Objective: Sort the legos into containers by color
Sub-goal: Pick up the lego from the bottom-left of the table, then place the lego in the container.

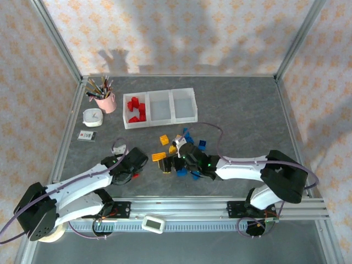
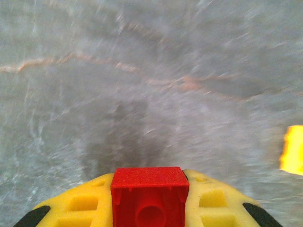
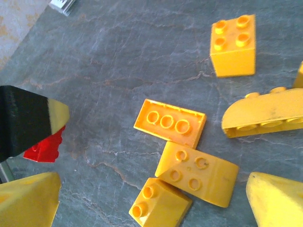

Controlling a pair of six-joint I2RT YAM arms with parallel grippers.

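Overhead, a grey, stone-patterned table (image 1: 247,110) sits inside a frame of silver metal posts (image 1: 58,41). Walls (image 1: 181,33) papered in pale peach with a small floral print stand behind it, and soft shadows fall on the back wall. Close up, the tabletop shows thin rust-coloured veins.

Near the far left corner stand a pink cup of pencils (image 1: 105,102), a small white clock (image 1: 92,117) and a small card (image 1: 87,136). Just beside them lies the tray (image 1: 184,118) of 3 joined white bins, and its left bin holds a heap of red bricks (image 1: 136,110). Loose yellow and blue bricks (image 1: 164,139) are scattered mid-table, in front of the tray.

At the near left, the left gripper (image 2: 149,203) is low over the table, its yellow pads (image 2: 213,198) pinching 1 red brick (image 2: 149,182). That wrist view is blurred.

Beside it, the right gripper (image 1: 181,157) is spread wide, its yellow fingers (image 3: 33,198) standing either side of several yellow bricks (image 3: 170,124) that lie on the table. It holds nothing.

A small white device (image 1: 153,224) rests on the metal rail at the near edge.
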